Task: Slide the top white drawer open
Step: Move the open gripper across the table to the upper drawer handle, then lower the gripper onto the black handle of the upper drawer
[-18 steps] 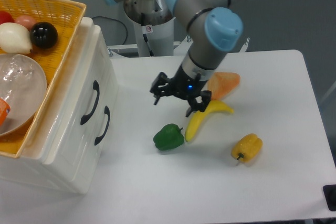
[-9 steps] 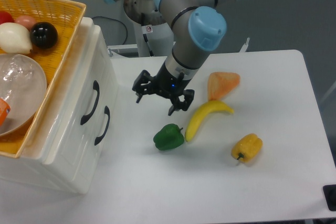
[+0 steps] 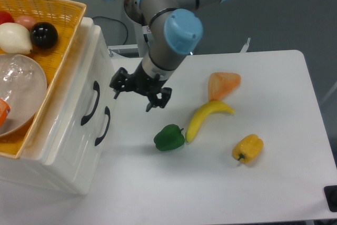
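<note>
The cabinet [image 3: 63, 146] stands at the left of the frame on the bench [image 3: 274, 183], a basket [image 3: 58, 9] on top. The pincer [image 3: 138, 92] hangs just right of the top drawer [image 3: 79, 77]. Pepper [image 3: 169, 137], banana [image 3: 206, 117] and another pepper [image 3: 247, 148] lie toward centre-right.

Bare table [image 3: 131, 114] between claw [image 3: 138, 94] and top white drawer [image 3: 79, 85]

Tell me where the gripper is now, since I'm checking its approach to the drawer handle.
The gripper hangs open left of centre, just right of the top white drawer front, not touching its black handle.
</note>
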{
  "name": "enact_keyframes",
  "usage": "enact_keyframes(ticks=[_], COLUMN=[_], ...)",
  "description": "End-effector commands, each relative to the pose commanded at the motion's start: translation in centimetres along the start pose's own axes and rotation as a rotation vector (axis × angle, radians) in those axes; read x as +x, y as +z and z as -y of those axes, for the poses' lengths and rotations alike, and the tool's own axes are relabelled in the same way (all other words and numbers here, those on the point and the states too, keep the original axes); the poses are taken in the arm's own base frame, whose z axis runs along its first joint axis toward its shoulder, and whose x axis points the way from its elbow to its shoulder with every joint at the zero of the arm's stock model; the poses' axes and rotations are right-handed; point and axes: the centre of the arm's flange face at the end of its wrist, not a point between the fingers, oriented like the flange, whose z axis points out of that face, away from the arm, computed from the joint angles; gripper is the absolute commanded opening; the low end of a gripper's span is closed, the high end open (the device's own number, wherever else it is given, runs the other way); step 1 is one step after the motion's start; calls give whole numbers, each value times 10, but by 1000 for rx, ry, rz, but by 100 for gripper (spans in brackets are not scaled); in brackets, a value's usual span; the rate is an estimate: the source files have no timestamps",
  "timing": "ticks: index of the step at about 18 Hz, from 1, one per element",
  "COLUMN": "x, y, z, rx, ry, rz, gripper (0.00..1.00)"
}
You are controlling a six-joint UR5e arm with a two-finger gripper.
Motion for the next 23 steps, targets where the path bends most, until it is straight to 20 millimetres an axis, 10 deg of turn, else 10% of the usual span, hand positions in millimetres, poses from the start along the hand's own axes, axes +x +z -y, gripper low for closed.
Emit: enact_keyframes(ticks=[23], x=[24], y=[25], z=[4], rx=[-30], ry=[11], rz=[-25], gripper=[94])
